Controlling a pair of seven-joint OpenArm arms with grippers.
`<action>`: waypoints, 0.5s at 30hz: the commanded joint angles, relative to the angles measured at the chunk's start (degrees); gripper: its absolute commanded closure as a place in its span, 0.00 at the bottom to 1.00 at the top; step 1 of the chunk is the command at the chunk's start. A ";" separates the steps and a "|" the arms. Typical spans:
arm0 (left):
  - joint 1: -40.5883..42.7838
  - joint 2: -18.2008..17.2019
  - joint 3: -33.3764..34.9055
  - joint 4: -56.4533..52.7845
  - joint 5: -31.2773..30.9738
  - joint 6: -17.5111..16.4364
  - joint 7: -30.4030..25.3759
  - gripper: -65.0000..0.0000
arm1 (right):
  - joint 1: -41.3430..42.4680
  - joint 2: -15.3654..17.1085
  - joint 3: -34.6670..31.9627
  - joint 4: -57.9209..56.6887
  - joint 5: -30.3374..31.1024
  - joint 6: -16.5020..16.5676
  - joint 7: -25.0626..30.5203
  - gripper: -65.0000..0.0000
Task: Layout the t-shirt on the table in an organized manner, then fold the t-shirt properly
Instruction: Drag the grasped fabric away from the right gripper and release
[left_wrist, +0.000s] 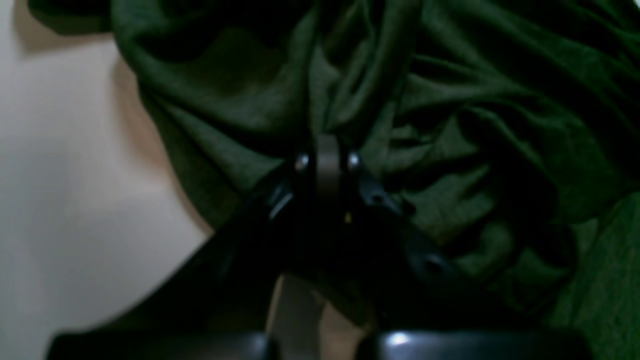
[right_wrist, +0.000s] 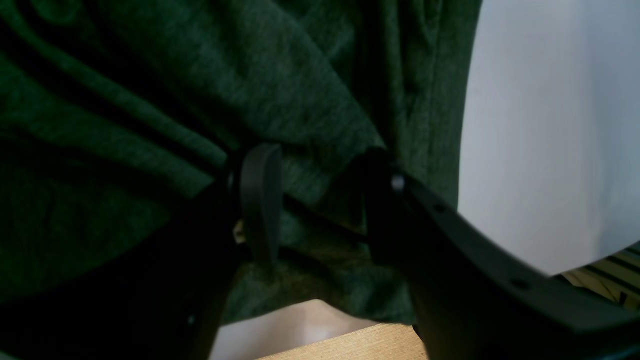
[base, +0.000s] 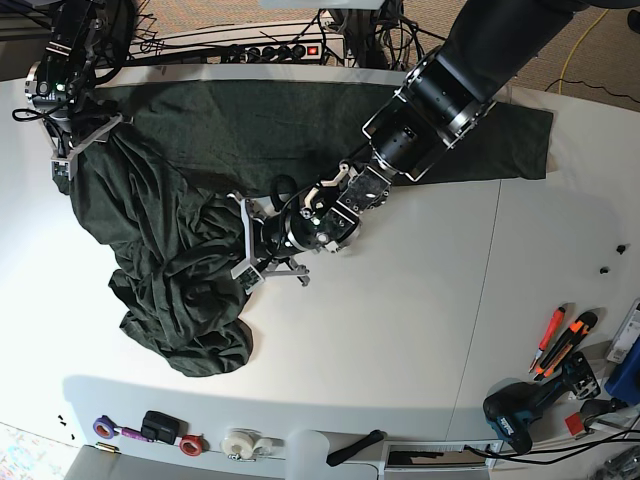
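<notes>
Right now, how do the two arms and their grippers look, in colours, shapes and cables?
Both arms are black and thick, built of round segments. The left arm carries silver rings at one joint and a white frame near the left gripper, with thin cables looped beside it. The right gripper has pale brackets. Up close, the fingers are flat, matte black blades with small silver screws.

Lots of clutter around the edges: a black power strip with a red switch (base: 262, 47) sits along the far side. Near the front edge there's a roll of white tape (base: 240, 444), a red-rimmed tape roll (base: 191, 444) and a purple one (base: 101, 427). Over right, an orange-handled utility knife (base: 572, 338), a red pen-like tool (base: 549, 337) and a black cordless drill (base: 530, 404).
</notes>
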 joint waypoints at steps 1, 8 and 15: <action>-1.97 1.43 -0.13 1.11 -0.48 -0.07 -2.40 1.00 | 0.17 0.98 0.42 0.85 -0.11 -0.04 0.85 0.60; -2.89 1.43 -3.39 7.23 -1.31 -0.50 -2.23 1.00 | 0.17 0.98 0.42 0.85 -0.37 -0.22 0.83 0.60; -2.84 -2.19 -11.74 13.97 -12.24 -3.58 4.11 1.00 | 0.17 0.98 0.42 0.83 -3.76 -2.49 0.94 0.60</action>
